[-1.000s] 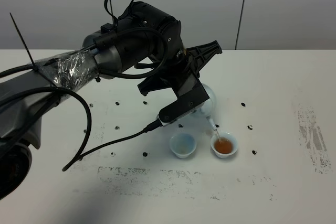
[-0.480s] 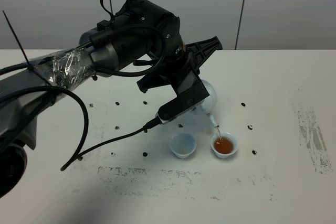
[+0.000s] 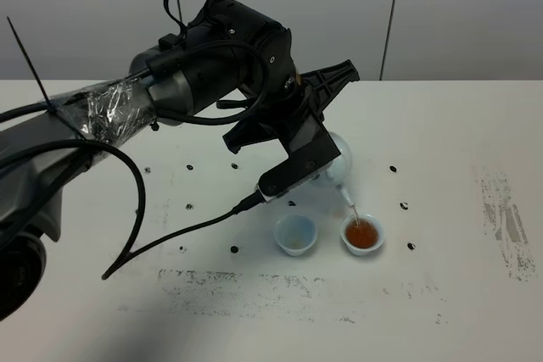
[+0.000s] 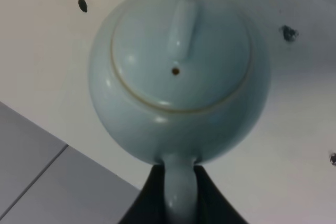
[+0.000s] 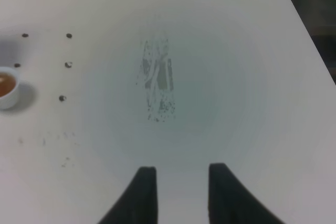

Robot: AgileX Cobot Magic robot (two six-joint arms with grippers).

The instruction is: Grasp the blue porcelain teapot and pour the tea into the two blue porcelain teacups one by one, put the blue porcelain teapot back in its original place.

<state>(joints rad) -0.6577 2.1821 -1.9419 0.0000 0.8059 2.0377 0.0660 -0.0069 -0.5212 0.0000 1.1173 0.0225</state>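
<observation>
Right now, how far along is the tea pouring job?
Done: the left fingers grip the blue porcelain teapot by its handle, off the table. In hand: the pot is tilted, spout over the right-hand teacup, which already holds brown tea. Left: the other teacup looks empty, and the teapot has not yet been set back down.

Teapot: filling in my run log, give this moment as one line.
left claw: shut on blue teapot handle | blue teapot: tilted, spout over teacup holding tea | other teacup: no tea visible
</observation>
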